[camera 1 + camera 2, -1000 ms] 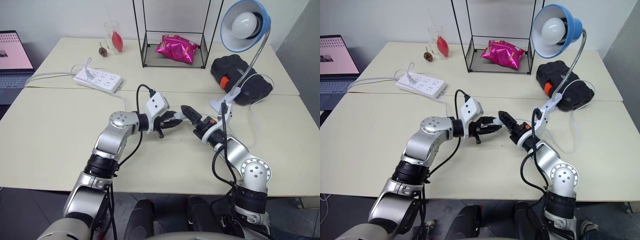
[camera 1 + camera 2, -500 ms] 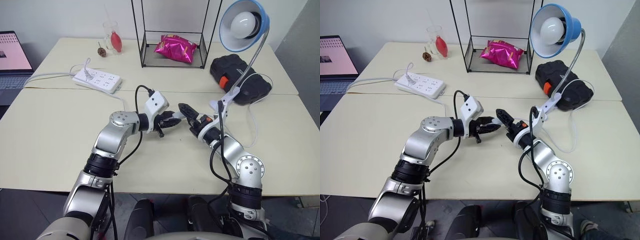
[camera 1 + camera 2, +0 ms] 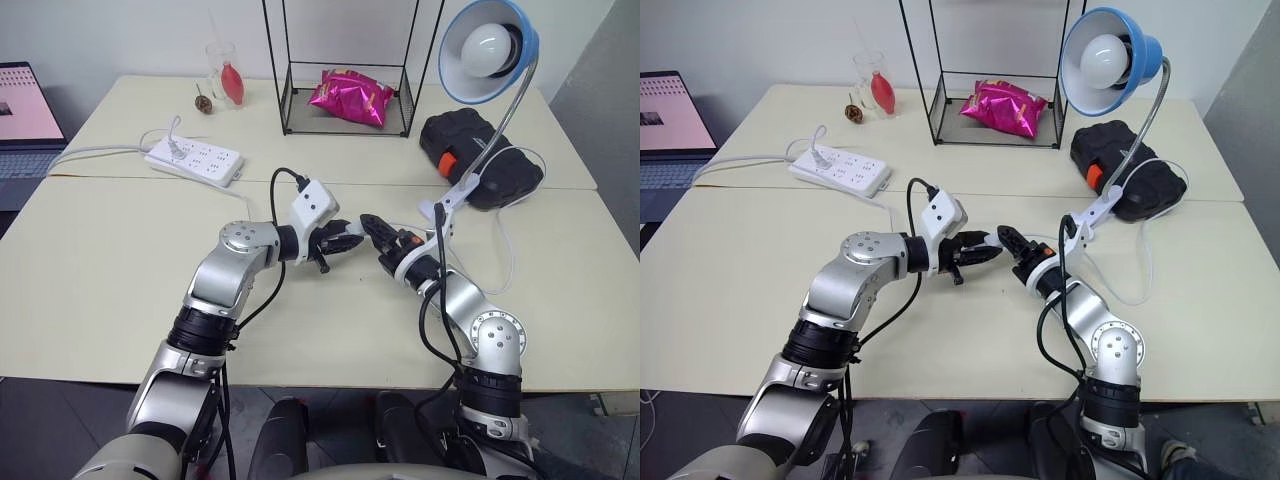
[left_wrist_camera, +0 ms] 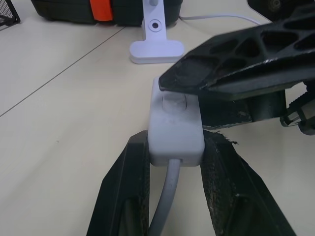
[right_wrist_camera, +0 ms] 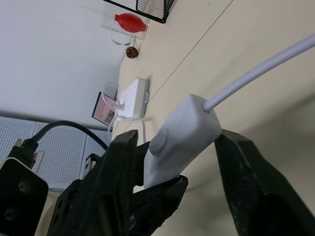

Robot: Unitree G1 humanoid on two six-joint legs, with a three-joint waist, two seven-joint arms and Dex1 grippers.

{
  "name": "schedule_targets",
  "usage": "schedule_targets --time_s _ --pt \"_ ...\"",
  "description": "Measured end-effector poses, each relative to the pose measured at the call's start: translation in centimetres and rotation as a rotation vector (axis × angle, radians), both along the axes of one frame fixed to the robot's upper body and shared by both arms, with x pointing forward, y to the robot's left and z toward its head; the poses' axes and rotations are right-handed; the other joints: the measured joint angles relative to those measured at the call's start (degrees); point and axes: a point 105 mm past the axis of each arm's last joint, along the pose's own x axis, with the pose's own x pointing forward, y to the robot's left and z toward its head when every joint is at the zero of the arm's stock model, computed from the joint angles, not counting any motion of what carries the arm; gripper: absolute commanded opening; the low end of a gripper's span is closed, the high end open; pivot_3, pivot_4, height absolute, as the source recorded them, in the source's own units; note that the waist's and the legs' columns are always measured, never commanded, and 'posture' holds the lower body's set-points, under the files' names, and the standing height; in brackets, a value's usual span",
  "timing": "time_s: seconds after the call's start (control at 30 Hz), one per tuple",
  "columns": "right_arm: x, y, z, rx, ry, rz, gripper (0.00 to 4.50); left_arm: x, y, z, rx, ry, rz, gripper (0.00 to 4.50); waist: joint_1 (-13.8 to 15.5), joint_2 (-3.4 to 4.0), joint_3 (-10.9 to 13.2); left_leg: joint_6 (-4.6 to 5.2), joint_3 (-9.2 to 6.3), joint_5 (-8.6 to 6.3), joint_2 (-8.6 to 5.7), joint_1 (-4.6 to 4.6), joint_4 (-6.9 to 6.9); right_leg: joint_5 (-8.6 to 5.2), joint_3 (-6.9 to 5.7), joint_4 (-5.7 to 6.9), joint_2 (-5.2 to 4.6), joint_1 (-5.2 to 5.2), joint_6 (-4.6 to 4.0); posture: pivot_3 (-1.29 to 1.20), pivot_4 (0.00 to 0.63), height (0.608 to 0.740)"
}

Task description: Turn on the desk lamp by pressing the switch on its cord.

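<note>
The switch (image 4: 174, 128), a small white oblong with the cord (image 4: 165, 206) leaving its end, is held just above the middle of the desk (image 3: 100, 260), clamped on both sides between the closed fingers of the left gripper (image 4: 173, 157). The right gripper (image 5: 182, 162) meets it from the other side with its fingers partly apart, one on each side of the switch body, and in the left wrist view one of its fingertips (image 4: 170, 81) rests over the round button. Beyond them the desk lamp (image 3: 490, 50) stands on its white clip base near a black case (image 3: 480, 160), bulb unlit, with a white power strip (image 3: 197, 160) well apart toward the left.
</note>
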Motion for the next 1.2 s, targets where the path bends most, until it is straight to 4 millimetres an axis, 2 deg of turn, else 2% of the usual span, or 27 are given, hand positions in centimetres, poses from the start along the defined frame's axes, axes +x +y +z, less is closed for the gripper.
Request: schedule_targets --time_s 0.17,0.57,0.63,0.9,1.07,1.1,1.2 --pt "-0.2 0.6 0.1 0.011 -0.005 0.023 0.66 0.0 -0.1 0.0 -0.008 0.004 0.0 1.09 -0.06 0.0 0.0 0.0 0.0 0.0 0.0 -0.01 -0.01 -0.01 0.0 -0.01 0.0 -0.01 0.01 0.0 0.15 0.74" --pt "-0.1 0.6 0.2 0.03 -0.003 0.024 0.61 0.0 0.0 0.1 -0.013 0.005 0.001 1.09 -0.11 0.01 0.01 0.0 0.0 0.0 0.0 -0.02 -0.03 -0.04 0.0 -0.04 0.0 -0.01 0.06 0.0 0.15 0.74" --pt "-0.1 0.6 0.2 0.031 -0.005 0.024 1.31 0.0 0.0 0.1 -0.013 0.003 0.001 1.09 -0.11 0.01 0.01 0.0 0.0 0.0 0.0 -0.02 -0.03 -0.04 0.0 -0.04 0.0 -0.01 0.06 0.0 0.15 0.74" --pt "-0.2 0.3 -0.7 0.019 0.021 0.018 3.09 0.0 0.0 0.2 -0.013 -0.005 0.002 1.08 -0.13 0.01 0.01 0.0 0.0 0.0 0.0 -0.02 -0.05 -0.12 0.0 -0.05 0.0 -0.01 0.18 0.0 0.15 0.74" --pt "-1.1 -0.4 -1.5 -0.033 0.023 0.05 4.3 0.1 -0.1 0.3 -0.015 -0.018 0.003 1.08 -0.12 0.02 0.01 0.0 0.0 0.0 -0.01 -0.04 -0.05 -0.13 0.01 -0.05 -0.03 -0.02 0.19 0.0 0.15 0.74" --pt "-1.4 -0.7 -1.5 -0.053 0.017 0.06 4.5 0.1 -0.1 0.3 -0.015 -0.022 0.003 1.08 -0.1 0.01 0.01 0.0 0.0 0.0 -0.02 -0.05 -0.04 -0.13 0.01 -0.06 -0.03 -0.02 0.19 0.0 0.15 0.74" --pt "-2.8 -1.9 -1.1 -0.231 -0.058 0.143 4.5 0.1 -0.1 0.2 -0.006 -0.039 -0.004 1.08 -0.11 0.03 0.02 0.0 0.04 0.0 -0.06 -0.07 -0.03 -0.14 0.02 -0.07 -0.08 -0.02 0.21 0.0 0.15 0.74"
